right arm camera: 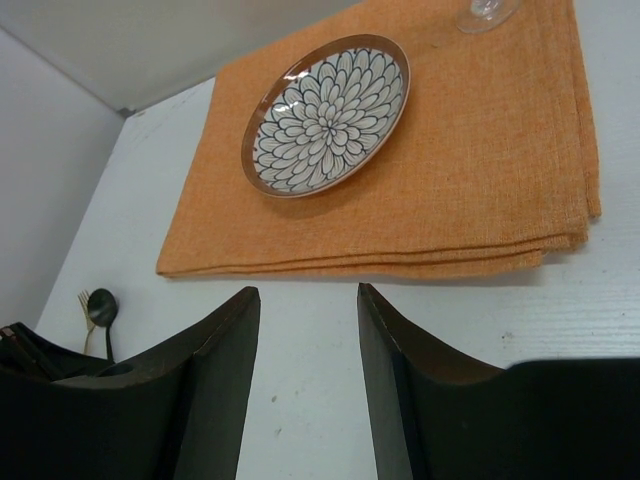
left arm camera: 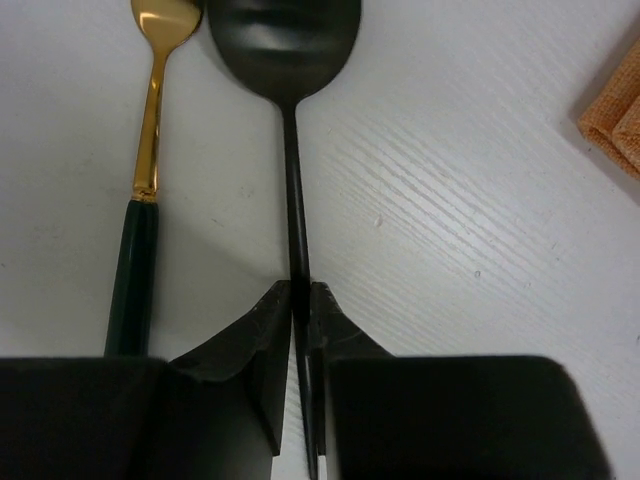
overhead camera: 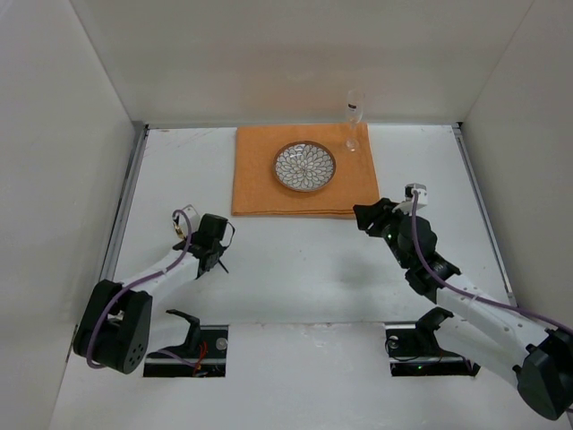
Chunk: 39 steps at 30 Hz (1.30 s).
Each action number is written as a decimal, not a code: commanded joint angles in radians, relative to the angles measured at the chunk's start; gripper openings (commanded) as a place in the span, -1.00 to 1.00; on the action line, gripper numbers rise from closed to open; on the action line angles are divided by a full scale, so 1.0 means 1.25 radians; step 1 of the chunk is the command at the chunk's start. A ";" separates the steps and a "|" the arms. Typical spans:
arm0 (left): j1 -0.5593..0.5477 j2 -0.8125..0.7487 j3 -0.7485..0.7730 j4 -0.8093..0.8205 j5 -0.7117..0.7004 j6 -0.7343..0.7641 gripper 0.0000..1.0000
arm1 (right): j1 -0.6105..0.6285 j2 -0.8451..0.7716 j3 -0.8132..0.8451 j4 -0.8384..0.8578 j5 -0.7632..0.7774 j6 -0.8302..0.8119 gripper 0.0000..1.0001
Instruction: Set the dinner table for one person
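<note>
On the bench (overhead camera: 295,269), spanning the view, cloth (overhead camera: 260,179), plate (overhead camera: 304,167) and glass (overhead camera: 353,121) are set at far centre. The spoon (left arm camera: 290,60) is pinched by the left pincer (left arm camera: 300,300) — fork (left arm camera: 150,120) beside it, unplaced — and the right pincer (right arm camera: 308,380) is held part open, empty.

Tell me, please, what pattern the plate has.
The plate has white petals outlined in black, flower-like, inside a brown rim; clearest in the right wrist view.

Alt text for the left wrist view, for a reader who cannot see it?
The left gripper is shut on the thin handle of a black spoon lying on the white dinner table, bowl at the top of the frame. A gold utensil with a dark green handle lies beside it, frame left; an orange cloth corner shows upper right.
</note>
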 commanded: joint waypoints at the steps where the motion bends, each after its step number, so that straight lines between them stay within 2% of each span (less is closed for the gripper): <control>1: 0.007 0.008 -0.025 -0.004 0.040 -0.009 -0.87 | -0.007 -0.014 -0.005 0.028 0.011 0.006 0.00; 8: -0.009 -0.148 -0.016 -0.015 0.023 0.027 -0.98 | -0.010 -0.008 -0.006 0.029 0.011 0.011 0.00; 11: -0.031 -0.221 0.031 -0.058 0.008 0.046 -1.00 | -0.015 -0.007 -0.006 0.029 0.011 0.014 0.00; 15: -0.100 -0.244 0.120 -0.089 -0.015 0.079 -1.00 | -0.023 -0.018 -0.010 0.028 0.014 0.020 -0.01; 19: -0.197 -0.180 0.219 -0.053 -0.029 0.094 -1.00 | -0.053 -0.020 -0.016 0.015 0.018 0.044 -0.01; 24: -0.307 0.008 0.347 0.078 -0.014 0.116 -1.00 | -0.086 -0.014 -0.021 0.006 0.004 0.060 0.00; 27: -0.319 0.059 0.374 0.084 -0.025 0.116 -1.00 | -0.088 -0.010 -0.018 -0.003 0.002 0.060 0.00; 31: -0.312 0.066 0.326 0.038 -0.026 0.090 -0.99 | -0.088 -0.007 -0.018 -0.003 0.000 0.060 0.00; 33: -0.322 0.061 0.291 0.007 -0.041 0.051 -0.89 | -0.088 0.007 -0.013 -0.003 -0.001 0.060 0.01; 37: -0.349 0.067 0.241 -0.052 -0.068 -0.026 -0.45 | -0.084 0.034 -0.004 0.001 -0.001 0.057 0.01; 39: -0.379 0.087 0.234 -0.084 -0.070 -0.077 -0.34 | -0.084 0.040 -0.002 0.002 -0.001 0.057 0.01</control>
